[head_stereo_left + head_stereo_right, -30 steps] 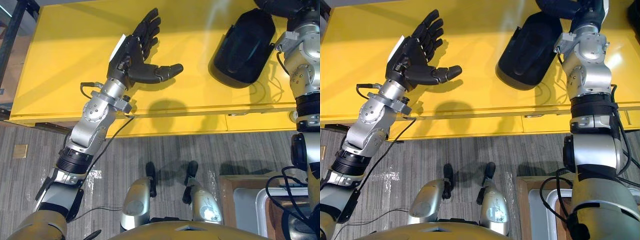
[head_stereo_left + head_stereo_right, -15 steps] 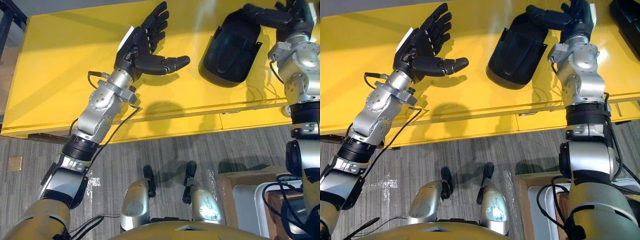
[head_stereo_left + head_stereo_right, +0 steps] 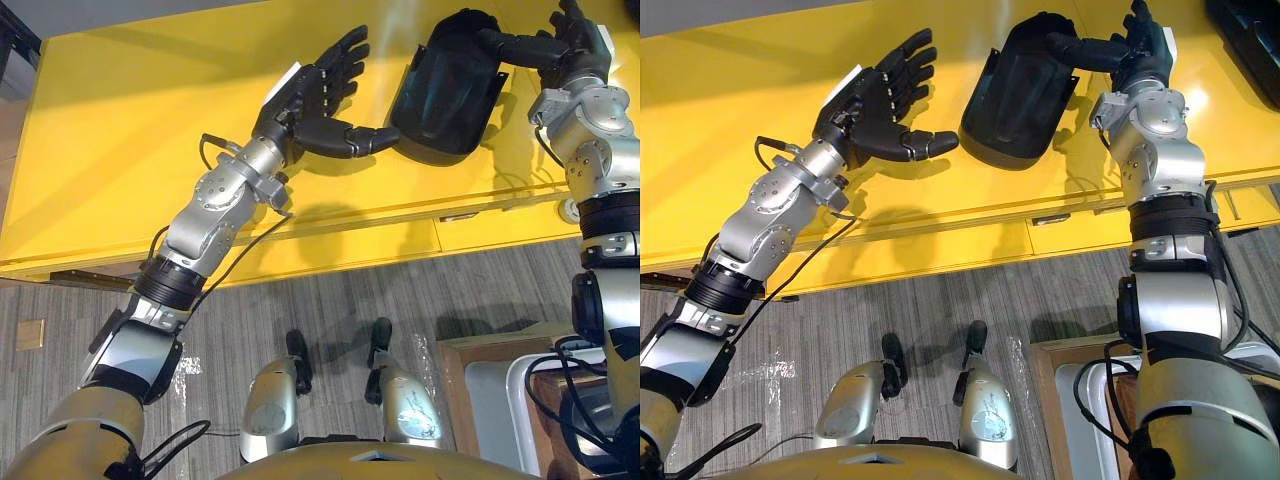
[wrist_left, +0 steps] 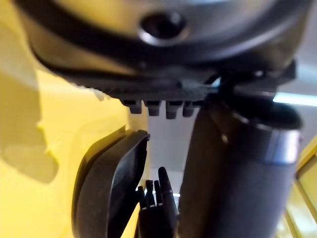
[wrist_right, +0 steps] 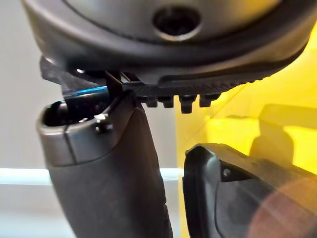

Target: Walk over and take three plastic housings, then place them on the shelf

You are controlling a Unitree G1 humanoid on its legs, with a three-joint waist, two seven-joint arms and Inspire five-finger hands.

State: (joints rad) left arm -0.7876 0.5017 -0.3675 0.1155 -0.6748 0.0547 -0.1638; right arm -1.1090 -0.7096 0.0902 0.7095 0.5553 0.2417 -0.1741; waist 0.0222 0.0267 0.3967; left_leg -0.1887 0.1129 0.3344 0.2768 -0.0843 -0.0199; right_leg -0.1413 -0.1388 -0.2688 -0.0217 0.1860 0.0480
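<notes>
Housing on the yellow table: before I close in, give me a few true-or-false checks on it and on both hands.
1. The housing sits on the table. True.
2. The left hand is shut on the housing. False: its fingers are straight and it holds nothing; its thumb points toward the housing's near edge.
3. The housing lies between the two hands. True: the right hand is on its other side.
4. The right hand is curled into a fist. False: it is open, with its thumb stretched out over the housing.
</notes>
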